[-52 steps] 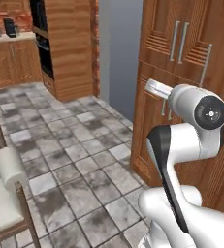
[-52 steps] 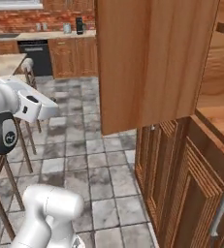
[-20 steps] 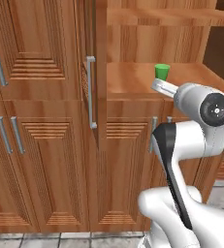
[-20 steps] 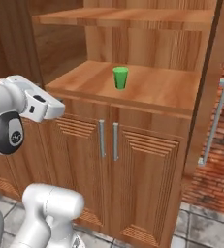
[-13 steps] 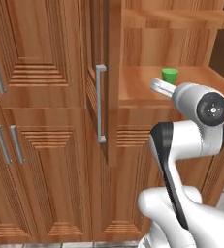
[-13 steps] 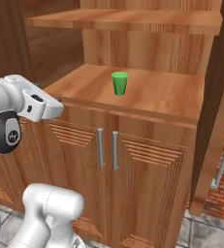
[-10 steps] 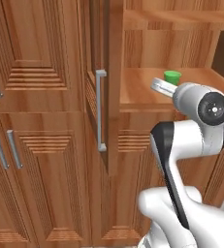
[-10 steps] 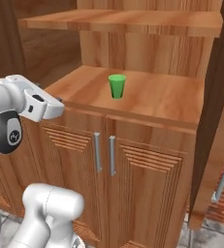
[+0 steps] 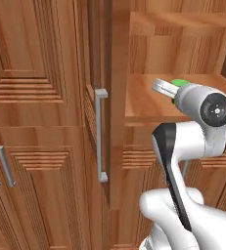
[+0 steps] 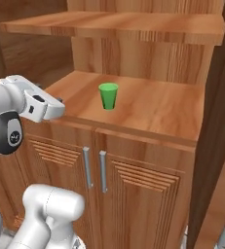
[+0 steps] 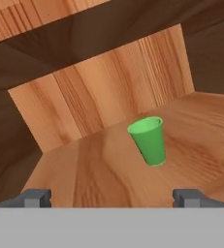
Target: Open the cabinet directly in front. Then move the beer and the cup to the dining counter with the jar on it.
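Note:
The cabinet [image 10: 158, 113] stands open, with its wooden shelves bare to view. On the middle shelf the plain green cup [image 10: 108, 96] stands upright and alone, a little right of centre in the hand view [image 11: 148, 140]. A sliver of the cup [image 9: 179, 82] peeks out behind my arm in the left base view. My gripper [image 11: 112, 197] is open and holds nothing, level with the shelf's front edge and short of the cup. From the right base view the gripper [image 10: 59, 104] hangs left of the cup. The beer, the jar and the dining counter are out of view.
The open left door [image 9: 117, 97] stands edge-on with its long grey bar handle [image 9: 101, 134]. The right door's dark edge [image 10: 209, 126] borders the shelf. An upper shelf [image 10: 133, 24] hangs above the cup. Lower doors with short handles [image 10: 94, 168] sit beneath.
Both base views have shifted as the base drove, so the open cabinet and the cup now appear larger and nearer. The arm keeps its pose and the gripper stays open.

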Motion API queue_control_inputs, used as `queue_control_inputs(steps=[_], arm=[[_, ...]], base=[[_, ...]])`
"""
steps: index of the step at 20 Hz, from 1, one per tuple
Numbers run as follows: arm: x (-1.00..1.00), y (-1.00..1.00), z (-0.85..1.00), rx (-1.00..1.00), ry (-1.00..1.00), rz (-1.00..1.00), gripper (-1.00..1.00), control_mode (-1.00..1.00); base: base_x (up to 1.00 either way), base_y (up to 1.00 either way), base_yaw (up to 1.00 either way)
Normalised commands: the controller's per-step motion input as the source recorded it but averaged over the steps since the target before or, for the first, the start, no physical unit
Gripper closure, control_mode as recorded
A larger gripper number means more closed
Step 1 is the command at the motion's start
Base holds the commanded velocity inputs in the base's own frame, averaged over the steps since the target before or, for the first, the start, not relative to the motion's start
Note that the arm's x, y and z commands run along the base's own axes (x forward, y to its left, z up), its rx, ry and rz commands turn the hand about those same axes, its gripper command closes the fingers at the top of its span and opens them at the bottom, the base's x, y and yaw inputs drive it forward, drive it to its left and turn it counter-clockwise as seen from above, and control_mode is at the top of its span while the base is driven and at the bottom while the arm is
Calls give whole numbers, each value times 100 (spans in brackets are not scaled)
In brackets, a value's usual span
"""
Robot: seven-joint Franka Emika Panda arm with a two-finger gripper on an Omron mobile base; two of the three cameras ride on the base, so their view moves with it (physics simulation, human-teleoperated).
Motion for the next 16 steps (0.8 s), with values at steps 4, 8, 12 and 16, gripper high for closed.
queue_control_inputs(steps=[4, 8, 12, 16], arm=[[0, 0, 0, 0, 0, 0, -100, 100], [0, 0, 0, 0, 0, 0, -100, 100], [0, 0, 0, 0, 0, 0, -100, 100], [0, 0, 0, 0, 0, 0, -100, 100]], base=[[24, -43, 0], [0, -62, 0], [3, -17, 0], [36, 0, 0]])
